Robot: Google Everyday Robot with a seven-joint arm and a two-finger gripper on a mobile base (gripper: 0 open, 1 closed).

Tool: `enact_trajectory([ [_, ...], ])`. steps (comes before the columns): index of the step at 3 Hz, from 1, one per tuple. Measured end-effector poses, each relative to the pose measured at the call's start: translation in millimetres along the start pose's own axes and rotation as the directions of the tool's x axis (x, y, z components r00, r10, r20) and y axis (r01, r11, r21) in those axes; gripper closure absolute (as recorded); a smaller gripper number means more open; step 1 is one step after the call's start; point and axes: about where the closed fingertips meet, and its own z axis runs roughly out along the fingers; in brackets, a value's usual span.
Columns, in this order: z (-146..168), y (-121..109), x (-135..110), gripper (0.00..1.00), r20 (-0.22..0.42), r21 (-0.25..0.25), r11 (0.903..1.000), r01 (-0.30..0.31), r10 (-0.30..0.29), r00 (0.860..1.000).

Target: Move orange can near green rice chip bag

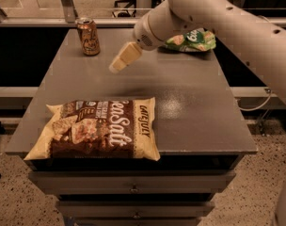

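Leftmost, the orange can (88, 36) stands upright at the far left corner of the bench (194, 112). Nearer the front lies a large brown Sea Salt chip bag (98, 128), flat, well apart from it. Right of the can the tool (118, 66) hangs above the bench, holding nothing; wide or narrow, I cannot tell. The arm (218, 18) partly hides the green rice chip bag (195, 40) at far right
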Motion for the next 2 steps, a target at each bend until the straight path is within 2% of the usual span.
enact_trajectory([
  [1,37.4,-14.3,-21.7,0.00,0.089,0.011,0.9992,-0.038,0.037,0.995],
  [2,70.7,-27.4,-43.6,0.00,0.164,-0.006,0.9963,-0.086,0.086,0.983],
])
